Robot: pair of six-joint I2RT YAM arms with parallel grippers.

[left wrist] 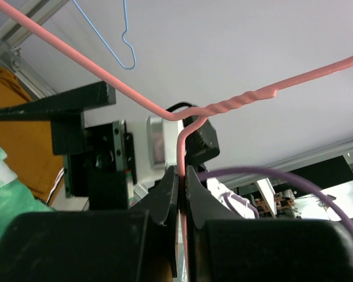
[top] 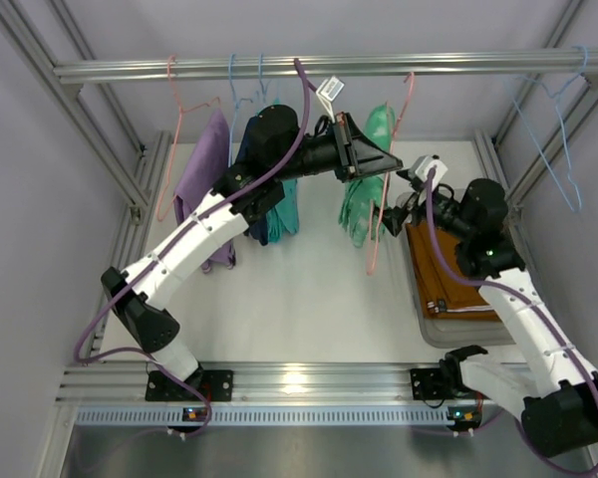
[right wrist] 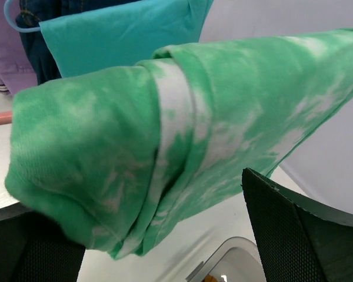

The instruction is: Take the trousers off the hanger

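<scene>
The mint-green, white-mottled trousers (top: 362,204) hang folded over a pink wire hanger (top: 374,254) below the rail. My left gripper (top: 384,164) is shut on the hanger's wire just under its twisted neck (left wrist: 180,176). My right gripper (top: 391,214) stands open right beside the cloth. In the right wrist view the green trousers (right wrist: 194,117) fill the frame and their lower fold hangs between my wide-apart fingers (right wrist: 300,229), which are not pinching it. The rust-orange trousers (top: 448,274) lie flat in a grey tray (top: 434,329) at the right.
On the rail hang a lilac pair (top: 204,169) on a pink hanger, a teal pair (top: 284,209) with dark cloth on blue hangers, and an empty blue hanger (top: 563,139) at the far right. Frame posts stand at both sides.
</scene>
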